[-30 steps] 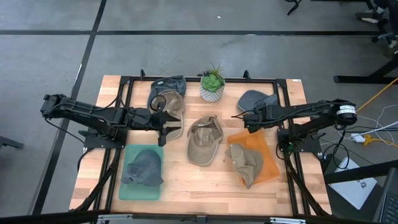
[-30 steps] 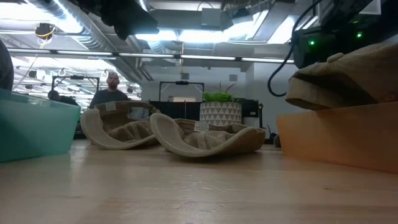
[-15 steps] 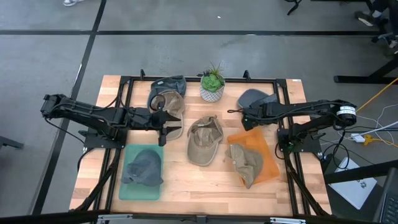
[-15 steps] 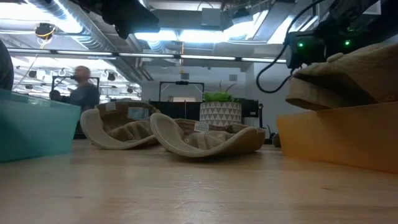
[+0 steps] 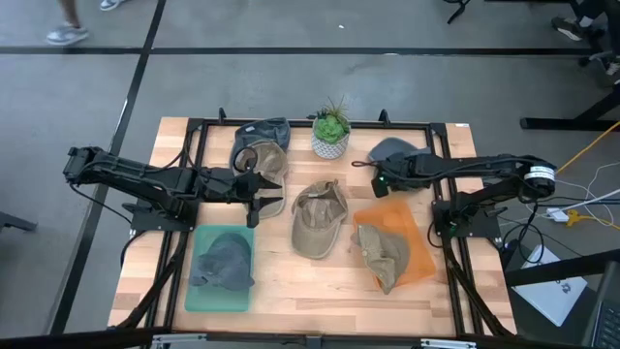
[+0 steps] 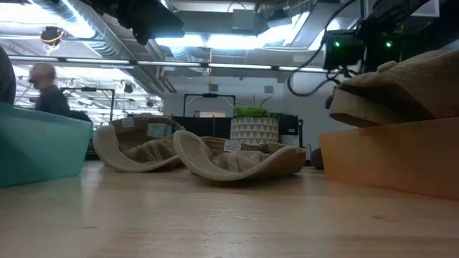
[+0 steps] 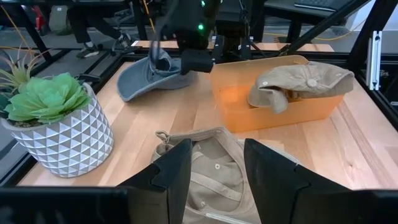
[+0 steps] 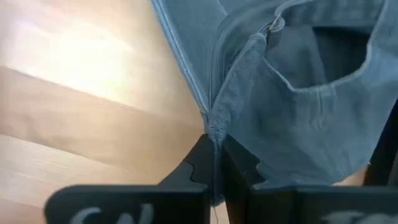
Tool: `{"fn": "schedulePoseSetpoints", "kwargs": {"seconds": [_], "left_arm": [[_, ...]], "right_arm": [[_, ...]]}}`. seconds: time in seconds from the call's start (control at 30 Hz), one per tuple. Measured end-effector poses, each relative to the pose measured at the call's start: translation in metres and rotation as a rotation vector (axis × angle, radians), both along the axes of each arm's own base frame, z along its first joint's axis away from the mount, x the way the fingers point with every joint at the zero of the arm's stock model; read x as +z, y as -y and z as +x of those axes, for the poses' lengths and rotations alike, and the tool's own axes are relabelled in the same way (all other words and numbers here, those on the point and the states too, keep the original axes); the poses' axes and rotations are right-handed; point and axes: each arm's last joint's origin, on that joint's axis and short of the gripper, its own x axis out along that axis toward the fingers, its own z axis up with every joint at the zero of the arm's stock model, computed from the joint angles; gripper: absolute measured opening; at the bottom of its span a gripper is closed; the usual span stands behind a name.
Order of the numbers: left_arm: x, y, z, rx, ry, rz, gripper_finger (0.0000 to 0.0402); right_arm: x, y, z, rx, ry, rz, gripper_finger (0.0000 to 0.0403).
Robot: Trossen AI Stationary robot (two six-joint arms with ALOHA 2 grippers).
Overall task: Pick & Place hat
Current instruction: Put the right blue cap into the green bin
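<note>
A blue-grey hat (image 5: pixel 399 152) lies on the table at the far right, behind the orange tray (image 5: pixel 418 254). My right gripper (image 5: pixel 374 181) points steeply down at the hat's near edge and is shut on it. The left wrist view shows that hat (image 7: pixel 144 79) under the right gripper (image 7: pixel 164 61). My left gripper (image 5: pixel 267 186) hangs open above the table, between a tan hat (image 5: pixel 258 160) at the far left and the tan hat (image 5: pixel 320 218) in the middle. Its fingers hold nothing. My right gripper pinches a fold of cloth at the grey hat's rim (image 8: pixel 217 127) between its two fingers, beside the back strap opening (image 8: pixel 323 56). The fingers come from above, slanting down. The rest of the hat lies on the table.
A potted plant (image 5: pixel 331 132) stands at the far middle. Another grey-blue hat (image 5: pixel 263 130) lies at the far left. A teal tray (image 5: pixel 205 291) at the near left holds a grey hat (image 5: pixel 225 260). The orange tray holds a tan hat (image 5: pixel 384 254). A person walks in the room beyond.
My right gripper has swung a little toward the table's left and far edge, tipped more steeply down, and shut on the grey hat's rim.
</note>
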Motion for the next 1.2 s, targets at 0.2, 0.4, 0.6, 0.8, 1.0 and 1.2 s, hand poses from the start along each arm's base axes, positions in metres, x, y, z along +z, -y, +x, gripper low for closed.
{"fn": "schedulePoseSetpoints", "kwargs": {"seconds": [0.2, 0.4, 0.6, 0.8, 1.0, 1.2], "left_arm": [[0.0, 0.0, 0.0, 0.001, 0.0, 0.0, 0.0143], [0.0, 0.0, 0.0, 0.001, 0.0, 0.001, 0.0143], [0.0, 0.0, 0.0, -0.013, -0.007, 0.04, 0.0143], [0.0, 0.0, 0.0, -0.022, -0.011, 0.066, 0.0144], [0.0, 0.0, 0.0, -0.023, -0.012, 0.067, 0.0144], [0.0, 0.0, 0.0, -0.024, -0.012, 0.066, 0.0143]], "right_arm": [[0.035, 0.013, 0.016, 0.027, 0.104, -0.037, 0.0018], [0.086, 0.023, 0.032, 0.065, 0.26, -0.078, 0.0014], [0.146, 0.026, 0.043, 0.105, 0.443, -0.162, 0.0017], [0.195, 0.022, 0.05, 0.186, 0.625, -0.263, 0.0017], [0.208, 0.001, 0.062, 0.431, 0.713, -0.258, 0.0016], [0.19, -0.029, 0.076, 0.647, 0.642, -0.239, 0.0016]]}}
